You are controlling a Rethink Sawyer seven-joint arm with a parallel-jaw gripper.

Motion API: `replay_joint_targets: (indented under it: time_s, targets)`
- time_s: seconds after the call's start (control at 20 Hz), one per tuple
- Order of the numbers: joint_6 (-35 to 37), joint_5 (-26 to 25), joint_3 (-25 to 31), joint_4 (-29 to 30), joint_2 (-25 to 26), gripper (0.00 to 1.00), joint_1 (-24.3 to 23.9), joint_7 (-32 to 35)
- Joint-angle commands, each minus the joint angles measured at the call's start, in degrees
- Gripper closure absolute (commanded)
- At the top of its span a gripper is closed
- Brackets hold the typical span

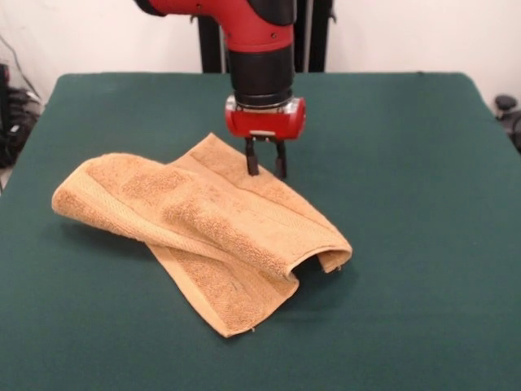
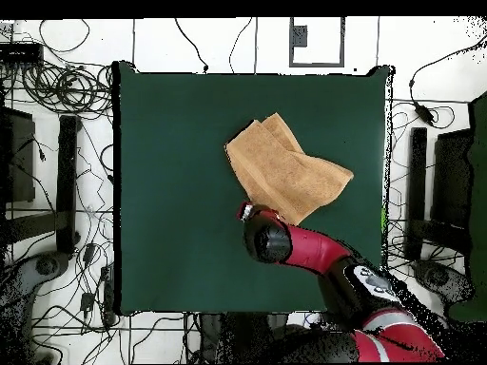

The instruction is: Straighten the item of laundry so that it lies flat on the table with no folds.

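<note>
The item of laundry (image 1: 203, 228) is an orange-tan towel lying crumpled on the green table (image 1: 407, 163), left of the middle. One part is folded over another, with a raised loop at its right corner. My gripper (image 1: 266, 167) hangs straight down at the towel's far edge. Its two dark fingers (image 1: 252, 160) stand slightly apart, open, with tips at or just above the cloth. From above, the towel (image 2: 285, 171) lies on the table (image 2: 171, 190) right of centre, and the red arm (image 2: 304, 249) covers the gripper.
Wide green felt lies to the right of the towel and in front of it. Cables (image 2: 57, 86) and dark equipment (image 2: 67, 181) ring the table on the floor. A black stand (image 1: 210, 41) rises behind the far edge.
</note>
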Motion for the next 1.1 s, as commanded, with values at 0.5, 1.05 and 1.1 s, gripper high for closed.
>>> replay_joint_targets:
  time_s: [0.5,1.05,1.1]
  targets:
    - [-5.4,5.0,-2.1,-4.4,5.8,1.00,6.1,11.8]
    - [-2.8,6.8,-1.4,-3.7,4.8,1.00,6.3,12.1]
    - [-2.0,7.5,-1.5,-3.4,4.4,1.00,6.7,12.4]
